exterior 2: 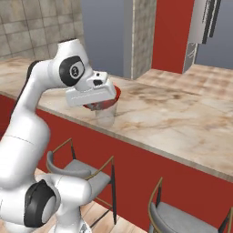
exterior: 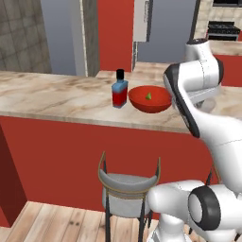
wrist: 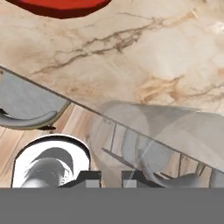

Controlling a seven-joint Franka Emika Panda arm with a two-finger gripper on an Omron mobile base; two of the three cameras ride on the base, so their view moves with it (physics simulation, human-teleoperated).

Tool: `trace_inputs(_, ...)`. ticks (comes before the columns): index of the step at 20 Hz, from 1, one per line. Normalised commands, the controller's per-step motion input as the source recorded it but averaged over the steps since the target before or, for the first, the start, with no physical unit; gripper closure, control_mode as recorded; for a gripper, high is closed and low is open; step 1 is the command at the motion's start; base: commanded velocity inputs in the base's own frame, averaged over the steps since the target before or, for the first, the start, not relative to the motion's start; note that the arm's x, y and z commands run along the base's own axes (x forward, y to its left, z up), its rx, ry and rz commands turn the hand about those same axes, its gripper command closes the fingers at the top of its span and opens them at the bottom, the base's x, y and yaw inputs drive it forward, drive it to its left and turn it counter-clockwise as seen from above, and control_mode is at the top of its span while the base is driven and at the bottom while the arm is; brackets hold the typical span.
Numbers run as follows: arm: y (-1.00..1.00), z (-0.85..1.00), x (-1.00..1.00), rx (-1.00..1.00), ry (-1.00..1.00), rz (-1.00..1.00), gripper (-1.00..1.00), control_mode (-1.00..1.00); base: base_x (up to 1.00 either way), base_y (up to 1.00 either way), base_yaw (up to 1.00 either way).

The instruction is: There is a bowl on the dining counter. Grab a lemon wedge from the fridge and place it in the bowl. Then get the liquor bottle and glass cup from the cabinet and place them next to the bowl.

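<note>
The red bowl stands on the dining counter with the small yellow-green lemon wedge inside it. The liquor bottle, red with a blue shoulder and black cap, stands upright just left of the bowl. My gripper hangs over the counter's front edge, on the near side of the bowl. It is shut on the clear glass cup. In the hand view the cup lies across the counter edge beside my gripper, with the bowl's rim at the top. Whether the cup touches the counter I cannot tell.
Grey-seated stools stand in front of the counter's red front. A stove sits at the far back right. A tiled pillar rises behind the counter. Bare marbled top stretches to the right of the cup.
</note>
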Motion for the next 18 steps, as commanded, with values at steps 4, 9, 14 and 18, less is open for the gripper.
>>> trace_inputs(4,-0.18,0.00,0.99,0.00,-0.04,0.02,1.00,-1.00,0.00,0.00,0.00)
trace_inputs(9,-0.09,-0.03,0.78,0.00,0.00,0.03,1.00,-1.00,0.00,0.00,0.00)
trace_inputs(14,-0.20,-0.18,0.41,0.00,0.00,0.00,1.00,-1.00,0.00,0.00,0.00)
trace_inputs(18,-0.22,-0.34,0.36,0.00,0.00,0.00,1.00,-1.00,0.00,0.00,0.00)
